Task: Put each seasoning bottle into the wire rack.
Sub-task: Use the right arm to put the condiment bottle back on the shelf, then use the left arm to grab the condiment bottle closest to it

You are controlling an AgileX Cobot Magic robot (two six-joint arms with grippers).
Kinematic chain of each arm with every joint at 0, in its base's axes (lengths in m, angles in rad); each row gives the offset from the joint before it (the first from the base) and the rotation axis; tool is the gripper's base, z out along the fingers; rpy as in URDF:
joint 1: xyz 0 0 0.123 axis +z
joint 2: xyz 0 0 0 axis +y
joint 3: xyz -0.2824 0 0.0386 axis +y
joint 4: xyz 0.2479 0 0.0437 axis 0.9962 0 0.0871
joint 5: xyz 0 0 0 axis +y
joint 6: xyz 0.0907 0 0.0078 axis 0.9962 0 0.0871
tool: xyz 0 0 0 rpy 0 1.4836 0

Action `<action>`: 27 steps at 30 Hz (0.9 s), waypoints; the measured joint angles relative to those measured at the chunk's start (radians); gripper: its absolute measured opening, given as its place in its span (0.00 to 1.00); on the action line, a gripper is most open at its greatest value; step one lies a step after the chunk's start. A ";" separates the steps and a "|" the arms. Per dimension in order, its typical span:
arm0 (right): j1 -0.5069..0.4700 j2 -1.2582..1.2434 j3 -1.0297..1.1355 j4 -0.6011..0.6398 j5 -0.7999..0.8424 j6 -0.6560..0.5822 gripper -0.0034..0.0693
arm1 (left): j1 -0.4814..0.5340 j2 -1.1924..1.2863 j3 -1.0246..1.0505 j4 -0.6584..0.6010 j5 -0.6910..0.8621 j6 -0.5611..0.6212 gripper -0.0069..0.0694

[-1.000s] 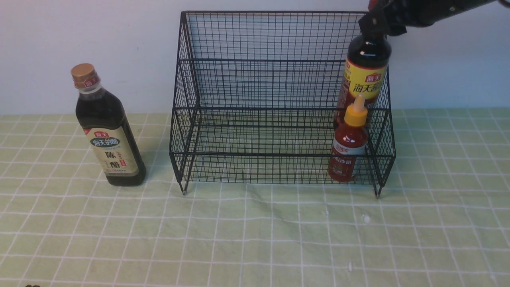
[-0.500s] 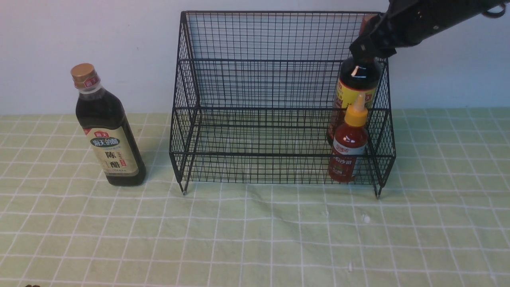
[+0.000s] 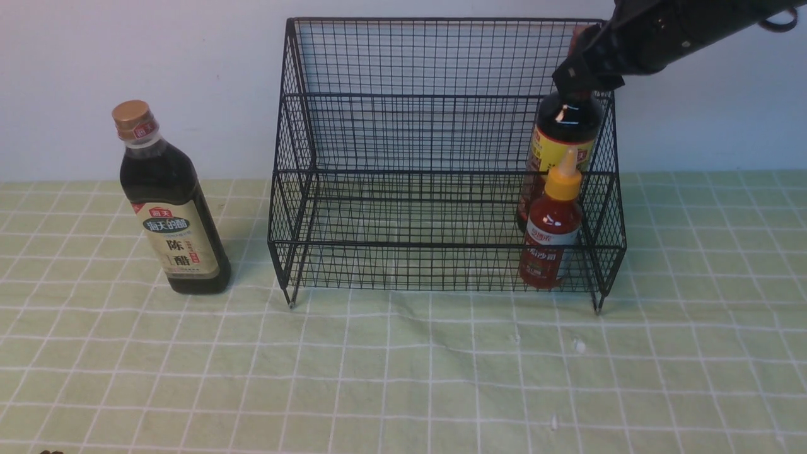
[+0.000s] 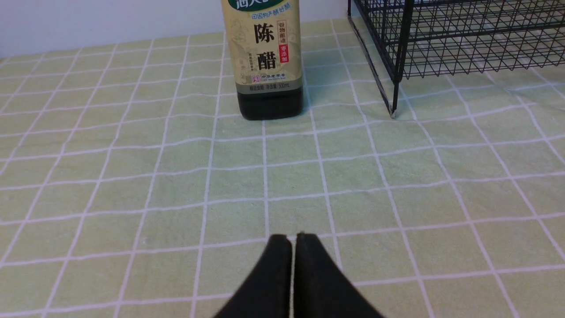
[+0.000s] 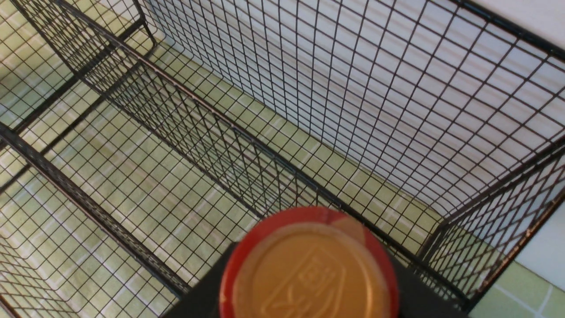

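The black wire rack stands at the back middle of the cloth. My right gripper is shut on the neck of the dark maroon-capped bottle, which stands upright at the right end of the rear tier. In the right wrist view its cap fills the space between my dark fingers. The small red sauce bottle stands in the front tier just before it. The gold-capped bottle stands on the cloth left of the rack. My left gripper is shut and empty, low over the cloth before that bottle.
A green checked cloth covers the table, with a white wall close behind the rack. The rack's left front leg stands a short way from the gold-capped bottle. The rack's mesh back rises right behind the held bottle.
My right gripper has come down with the maroon-capped bottle a little, at the right end of the rear tier. Over the last half second it has barely moved. The left arm is still.
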 joint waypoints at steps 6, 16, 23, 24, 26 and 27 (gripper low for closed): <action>0.000 -0.050 -0.006 0.012 -0.020 0.022 0.61 | 0.000 0.000 0.000 0.000 0.000 0.000 0.08; 0.001 -0.142 -0.004 -0.096 0.010 0.110 0.67 | 0.000 0.000 0.000 0.000 0.000 0.000 0.08; 0.001 -0.389 -0.006 -0.217 0.115 0.200 0.27 | 0.000 0.000 0.000 0.000 0.000 0.000 0.08; 0.001 -0.448 -0.007 -0.257 0.128 0.226 0.14 | 0.000 0.000 0.000 0.000 0.000 0.000 0.08; 0.001 -0.536 -0.011 -0.304 0.149 0.292 0.07 | 0.000 0.000 0.000 0.000 0.000 0.000 0.08; 0.001 -0.543 -0.011 -0.312 0.155 0.300 0.06 | 0.000 0.000 0.000 0.000 0.000 0.000 0.08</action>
